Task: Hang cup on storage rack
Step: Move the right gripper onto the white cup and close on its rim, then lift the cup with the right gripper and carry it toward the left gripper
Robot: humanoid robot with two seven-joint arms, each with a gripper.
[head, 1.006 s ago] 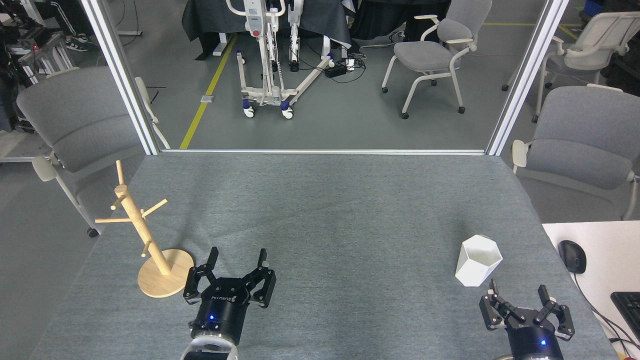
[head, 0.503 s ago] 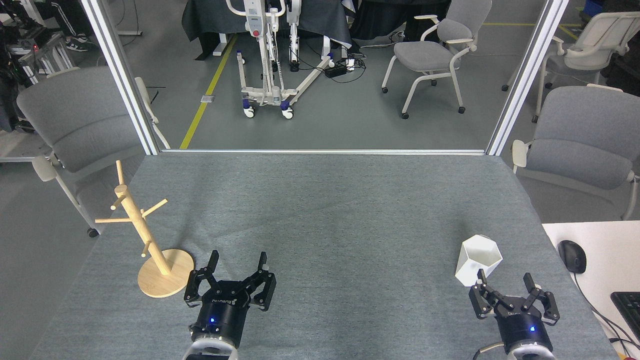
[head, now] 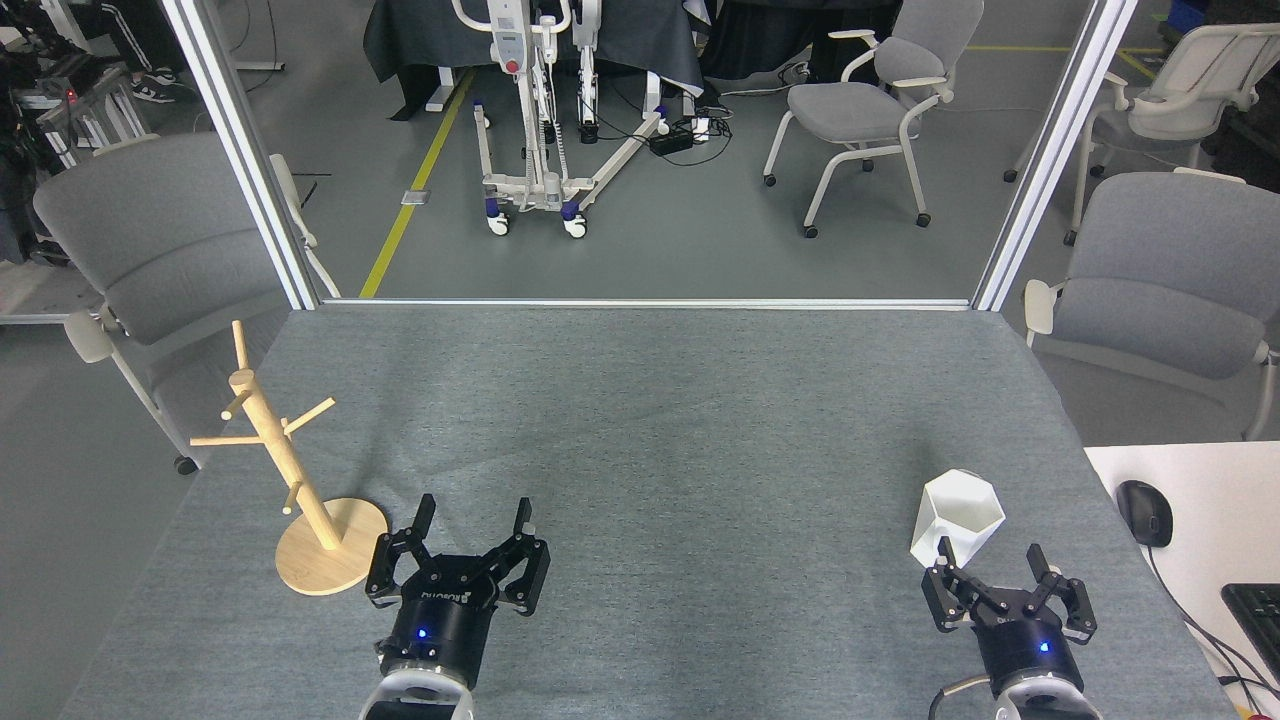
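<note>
The white hexagonal cup point(head: 958, 513) stands upright on the grey table at the right, its mouth facing up. Just in front of it my right gripper point(head: 990, 555) is open, and its left fingertip overlaps the cup's near wall; nothing is held. At the table's left stands the storage rack point(head: 290, 475), a light wooden post on a round disc base with several bare pegs angled upward. My left gripper point(head: 475, 515) is open and empty, just right of the rack's base.
The grey cloth table point(head: 650, 430) ends at a metal rail at the back. A white desk point(head: 1200, 500) with a black mouse point(head: 1143, 512) and a keyboard corner adjoins at the right. Grey chairs stand beside both table sides.
My right gripper has moved left and forward, from below and right of the cup to right in front of it. The left gripper and the rack have stayed put.
</note>
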